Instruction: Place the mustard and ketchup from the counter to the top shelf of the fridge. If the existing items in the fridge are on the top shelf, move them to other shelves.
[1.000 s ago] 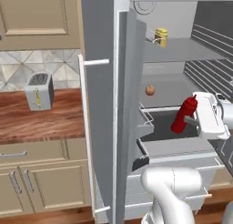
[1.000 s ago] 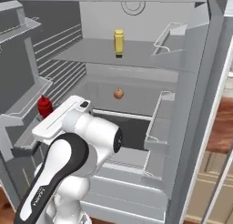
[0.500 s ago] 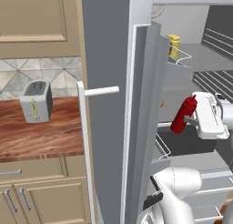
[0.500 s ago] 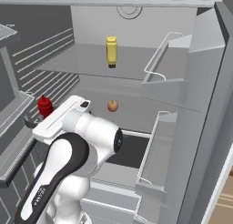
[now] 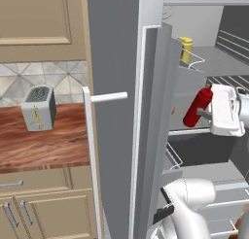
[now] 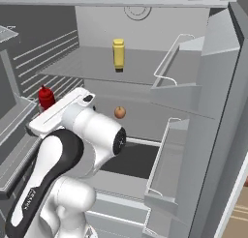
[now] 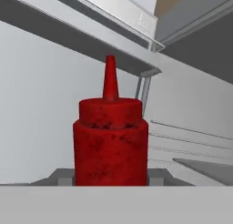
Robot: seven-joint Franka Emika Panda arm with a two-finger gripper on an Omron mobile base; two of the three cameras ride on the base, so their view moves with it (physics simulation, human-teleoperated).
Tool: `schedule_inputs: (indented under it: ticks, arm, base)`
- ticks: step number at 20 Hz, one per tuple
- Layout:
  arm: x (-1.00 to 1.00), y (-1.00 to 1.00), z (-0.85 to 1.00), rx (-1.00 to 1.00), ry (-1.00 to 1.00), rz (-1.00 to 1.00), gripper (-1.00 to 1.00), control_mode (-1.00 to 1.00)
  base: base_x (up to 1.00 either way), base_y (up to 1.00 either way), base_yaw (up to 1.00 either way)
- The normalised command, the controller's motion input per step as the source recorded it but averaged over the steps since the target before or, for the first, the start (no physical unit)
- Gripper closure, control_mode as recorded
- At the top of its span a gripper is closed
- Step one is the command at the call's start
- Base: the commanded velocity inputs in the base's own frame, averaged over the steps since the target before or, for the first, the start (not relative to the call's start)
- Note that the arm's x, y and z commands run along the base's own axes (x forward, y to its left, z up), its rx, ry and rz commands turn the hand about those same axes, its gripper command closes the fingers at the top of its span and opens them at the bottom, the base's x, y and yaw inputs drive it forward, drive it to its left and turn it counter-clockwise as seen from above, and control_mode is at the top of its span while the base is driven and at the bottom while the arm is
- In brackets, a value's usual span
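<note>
The ketchup (image 5: 198, 107) hangs in the air in front of the open fridge (image 6: 145, 48), pinched at its lower body by the claw (image 5: 206, 114). In the left base view the red bottle leans, its nozzle tipped up and toward the white hand, level with the gap below the top shelf (image 6: 97, 70). In the right base view its cap and nozzle (image 6: 46, 96) rise just behind the arm's white link, near the wire racks on the fridge's left inner wall. In the hand view the bottle (image 7: 110, 141) stands upright and close, its pointed nozzle aimed at a pale ledge above; the claw's fingers show on both sides of it, gripping it.

The mustard (image 6: 118, 53) stands upright on the top shelf, toward its middle, well apart from the ketchup. One shelf lower rests a small orange-red ball (image 6: 119, 112), the existing item, clear of both bottles.

The fridge door (image 5: 116, 136) stands open, its white bar handle (image 5: 92, 150) facing the camera in the left base view. To its left runs the wood-grain tabletop (image 5: 44, 145) with a grey toaster (image 5: 39, 107) on it, below a tiled backsplash (image 5: 29, 80)
</note>
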Motion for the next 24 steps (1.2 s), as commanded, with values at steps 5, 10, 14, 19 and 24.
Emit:
schedule_inputs:
  ticks: [5, 10, 14, 19, 24]
  arm:
    - [0.30, 0.00, 0.59, 0.00, 0.00, -0.17, 1.00, -1.00]
    - [0.48, 0.00, 0.55, 0.00, 0.01, -0.12, 1.00, -1.00]
    - [0.49, 0.00, 0.43, 0.00, 0.05, -0.07, 1.00, -1.00]
    - [0.40, 0.01, 0.15, 0.00, 0.06, 0.00, 1.00, -1.00]
    - [0.36, 0.20, 0.00, -0.01, 0.05, 0.00, 1.00, -1.00]
  base:
    - [0.00, 0.00, 0.00]
    - [0.00, 0.00, 0.00]
    - [0.00, 0.00, 0.00]
    - [0.00, 0.00, 0.00]
    - [0.00, 0.00, 0.00]
